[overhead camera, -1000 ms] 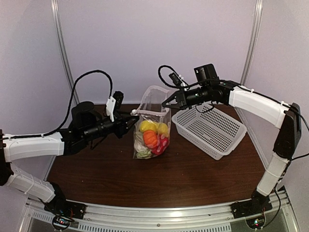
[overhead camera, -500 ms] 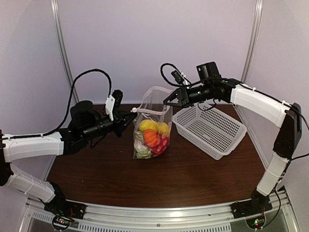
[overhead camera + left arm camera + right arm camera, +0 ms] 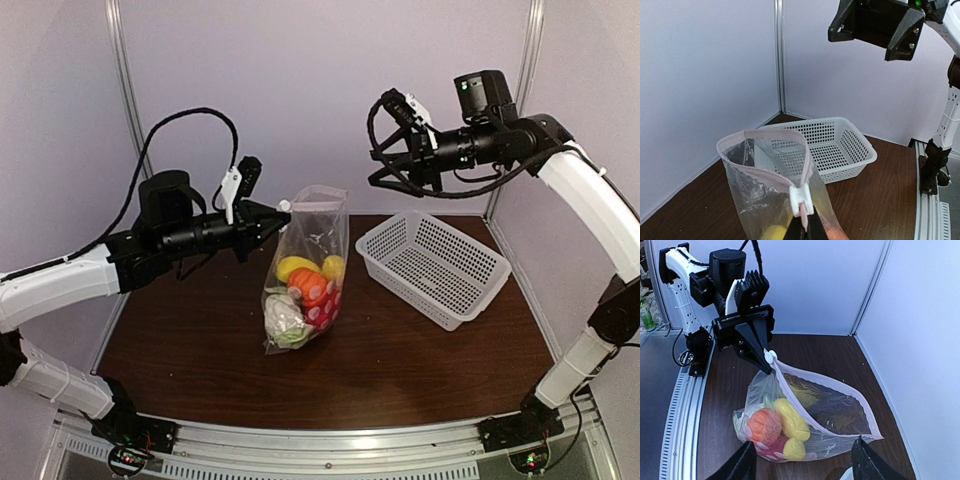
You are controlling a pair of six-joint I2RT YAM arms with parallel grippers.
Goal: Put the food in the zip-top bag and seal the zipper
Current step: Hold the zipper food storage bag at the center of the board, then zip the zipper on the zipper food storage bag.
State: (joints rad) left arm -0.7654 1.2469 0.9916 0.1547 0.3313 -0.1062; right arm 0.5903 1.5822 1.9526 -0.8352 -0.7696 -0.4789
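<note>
The zip-top bag [image 3: 312,262] hangs by its left top corner, its bottom on the table and its mouth [image 3: 765,152] gaping. My left gripper [image 3: 281,212] is shut on that corner, just behind the white slider [image 3: 801,199] of the zipper [image 3: 790,392]. The food shows through the plastic: an orange piece [image 3: 762,425], two yellow pieces [image 3: 792,420], a red one [image 3: 771,447] and white cauliflower [image 3: 285,322]. My right gripper [image 3: 388,150] stands open, high above and right of the bag, with nothing in it. Its fingers [image 3: 745,465] frame the bag from above.
A white mesh basket [image 3: 435,265] sits on the brown table to the right of the bag, with nothing in it. Grey walls close off the back and both sides. The left arm's cable loops above its wrist [image 3: 190,125].
My right gripper has let go of the bag's mouth, opened, and risen up and to the right. The left gripper shut on the bag's corner and lifted it; the bag now leans left.
</note>
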